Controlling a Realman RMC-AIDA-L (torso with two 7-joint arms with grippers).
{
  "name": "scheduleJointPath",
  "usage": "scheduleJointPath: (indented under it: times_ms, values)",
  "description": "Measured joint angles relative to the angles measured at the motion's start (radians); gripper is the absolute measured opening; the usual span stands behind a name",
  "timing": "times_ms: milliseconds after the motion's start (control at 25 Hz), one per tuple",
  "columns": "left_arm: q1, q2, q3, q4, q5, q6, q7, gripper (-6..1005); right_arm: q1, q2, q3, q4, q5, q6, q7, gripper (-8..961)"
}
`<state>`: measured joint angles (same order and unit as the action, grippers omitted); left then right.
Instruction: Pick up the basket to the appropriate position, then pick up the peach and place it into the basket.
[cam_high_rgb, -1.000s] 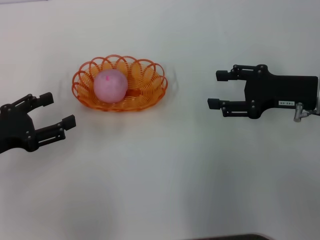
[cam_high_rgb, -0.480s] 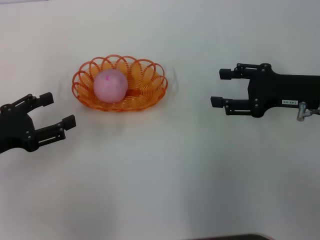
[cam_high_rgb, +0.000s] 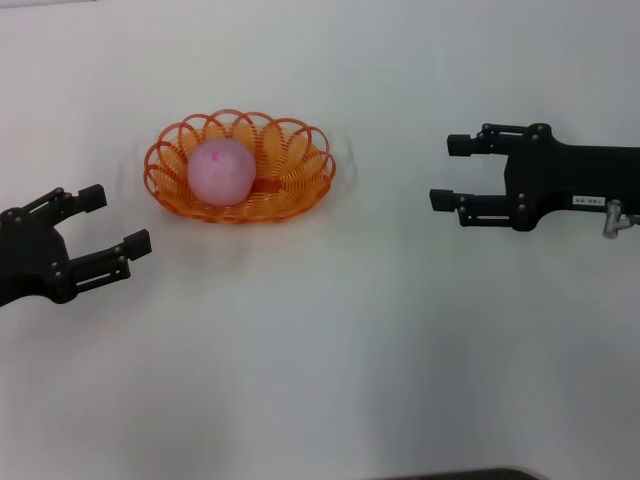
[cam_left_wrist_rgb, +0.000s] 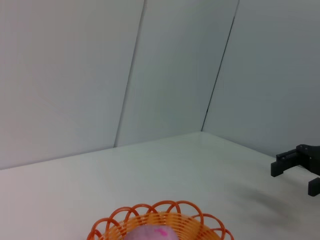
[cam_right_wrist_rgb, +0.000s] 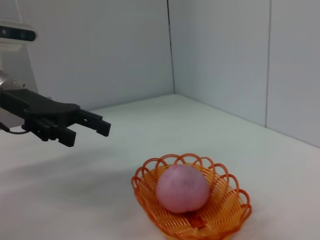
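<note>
Peach (cam_high_rgb: 220, 171): inside basket (cam_high_rgb: 300, 190), near its middle, slightly toward 9 o'clock.
Left gripper (cam_high_rgb: 112, 222): released, at basket's 7 o'clock.
Right gripper (cam_high_rgb: 452, 172): released, at basket's 3 o'clock.

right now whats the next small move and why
Probably just back the right gripper a little farther off to its own side and park it. The peach sits inside the basket, both grippers are open and empty, and the left gripper hangs clear of the rim, so nothing seems left to grasp.
</note>
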<state>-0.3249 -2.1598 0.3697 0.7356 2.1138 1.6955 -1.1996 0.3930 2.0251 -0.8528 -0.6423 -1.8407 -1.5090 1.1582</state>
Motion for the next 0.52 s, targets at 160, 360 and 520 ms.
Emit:
scheduleJointPath:
  times_ms: [160, 360, 520]
  values:
    - [0.001, 0.000, 0.000, 0.001, 0.000, 0.000, 0.000, 885, -0.002, -0.003, 0.000, -0.003, 0.000, -0.002, 0.005, 769]
    - [0.000, 0.000, 0.000, 0.001, 0.000, 0.000, 0.000, 885, -0.002, -0.004, 0.000, -0.004, 0.000, -0.002, 0.007, 769]
    - [0.000, 0.000, -0.010, 0.002, 0.000, 0.000, 0.000, 885, -0.003, -0.004, 0.000, -0.005, -0.001, -0.002, 0.007, 769]
